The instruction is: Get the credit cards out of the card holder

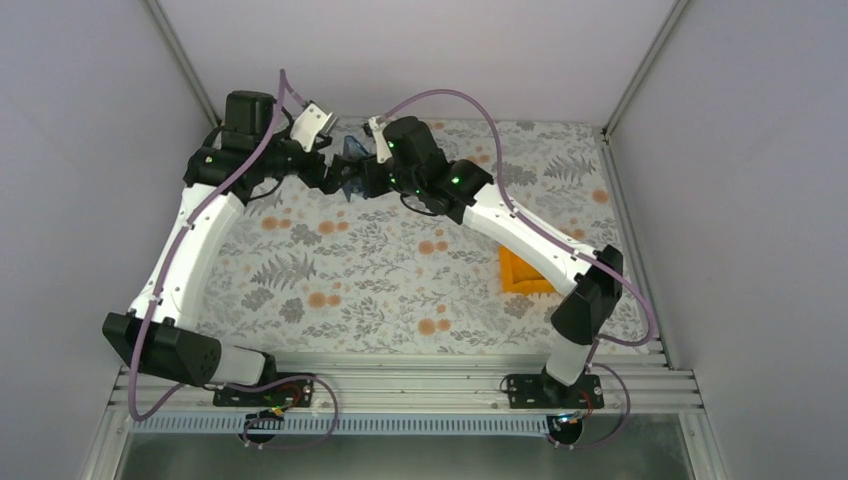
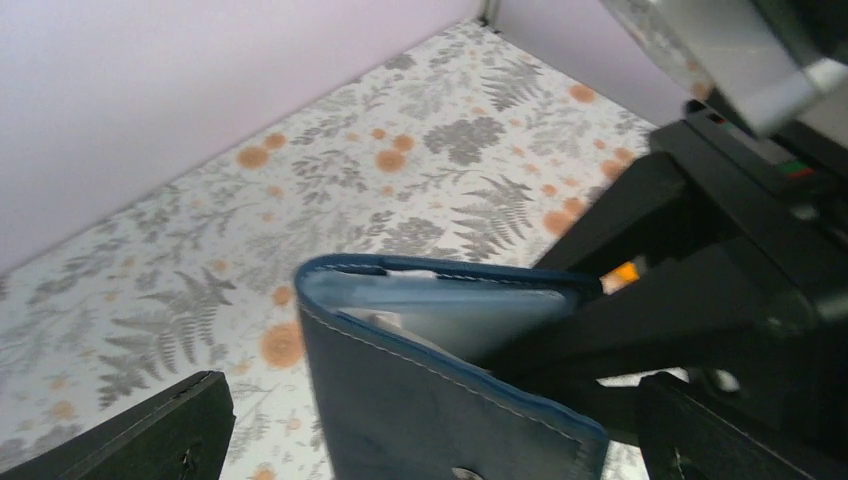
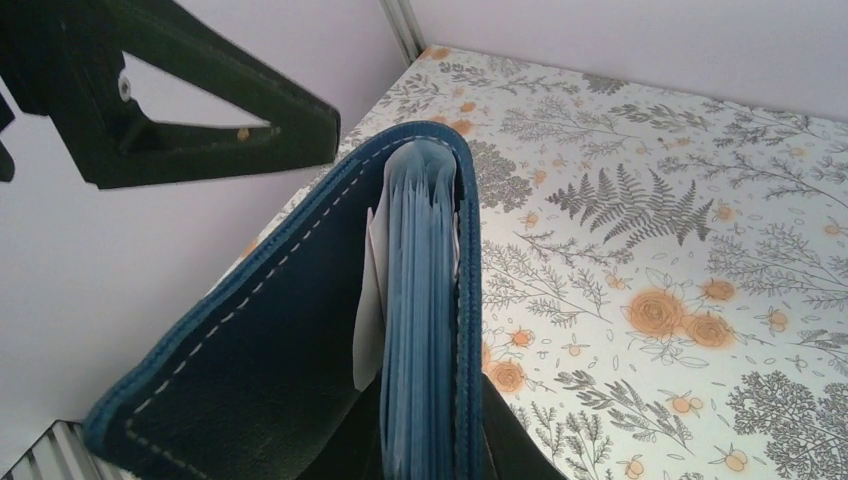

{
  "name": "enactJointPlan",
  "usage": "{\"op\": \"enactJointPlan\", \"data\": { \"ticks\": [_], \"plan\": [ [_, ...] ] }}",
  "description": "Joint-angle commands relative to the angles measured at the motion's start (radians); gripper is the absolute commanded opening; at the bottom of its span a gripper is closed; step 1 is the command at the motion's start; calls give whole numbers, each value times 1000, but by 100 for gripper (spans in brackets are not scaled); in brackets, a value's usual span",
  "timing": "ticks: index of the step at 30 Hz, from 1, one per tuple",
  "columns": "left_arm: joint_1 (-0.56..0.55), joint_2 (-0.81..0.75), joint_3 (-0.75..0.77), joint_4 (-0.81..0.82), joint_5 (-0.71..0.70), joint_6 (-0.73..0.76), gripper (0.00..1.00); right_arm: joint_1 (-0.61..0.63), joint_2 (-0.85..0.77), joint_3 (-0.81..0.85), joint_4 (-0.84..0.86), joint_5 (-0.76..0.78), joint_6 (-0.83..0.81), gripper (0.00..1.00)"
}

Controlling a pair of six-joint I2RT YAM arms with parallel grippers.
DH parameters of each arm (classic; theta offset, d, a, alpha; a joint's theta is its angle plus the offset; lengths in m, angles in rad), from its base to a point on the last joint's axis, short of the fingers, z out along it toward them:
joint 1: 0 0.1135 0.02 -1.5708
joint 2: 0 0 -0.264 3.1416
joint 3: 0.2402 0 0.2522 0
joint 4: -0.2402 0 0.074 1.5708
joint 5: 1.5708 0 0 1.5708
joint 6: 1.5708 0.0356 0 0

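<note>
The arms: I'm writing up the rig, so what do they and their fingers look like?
Left arm and right arm both have white curved links between chunky black joint housings. A lilac cable loops along each. Small green lights glow on the right arm's housings. The fingers are flat, matt black and tapered.

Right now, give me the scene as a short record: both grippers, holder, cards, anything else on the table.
card holder: folded, held up above the table, far side
right gripper: shut on the card holder
left gripper: open, one finger on each side of the holder, not touching it
credit cards: none seen lying out; layered light-blue edges show inside the holder, single cards not distinguishable
orange bin: on the table, partly hidden under the right arm
</note>
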Motion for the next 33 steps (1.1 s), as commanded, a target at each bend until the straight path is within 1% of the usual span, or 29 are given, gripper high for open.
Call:
{"op": "enactJointPlan", "data": {
  "ticks": [1,5,9,11,14,16,19,22,24,26,28,29,30,31,33],
  "plan": [
    [-12,-5,10,46,-189,-38,100,15,3,47,44,-18,12,4],
    [-14,17,24,32,-343,-32,100,13,-14,43,46,-20,7,4],
    [-13,4,26,12,-406,-19,100,-6,-48,25,38,-14,-2,4],
    [-12,-15,14,10,-384,-12,98,-29,-73,-4,56,-57,-12,4],
    [-9,-44,-11,9,-272,10,91,-56,-102,-39,93,-178,-74,4],
    [-3,-60,-20,6,-237,21,86,-77,-130,-44,87,-250,-109,4],
    [11,-79,-13,-4,-186,23,74,-123,-171,-69,97,-411,-160,4],
    [12,-95,-5,-40,3,63,66,-141,-192,-73,87,-556,-233,4],
    [11,-111,-21,-50,115,79,58,-145,-201,-74,77,-628,-277,4],
    [12,-121,-34,-57,175,90,45,-148,-215,-76,75,-701,-316,4],
    [12,-129,-41,-62,219,95,27,-148,-230,-91,90,-762,-345,4],
    [13,-130,-43,-63,245,97,17,-149,-237,-99,95,-782,-358,7],
    [12,-131,-44,-67,274,99,7,-149,-244,-106,99,-795,-372,11],
    [13,-134,-43,-73,301,106,3,-151,-252,-113,100,-807,-386,16],
    [20,-146,-36,-94,348,130,2,-159,-277,-141,110,-824,-418,32]
  ]
}}
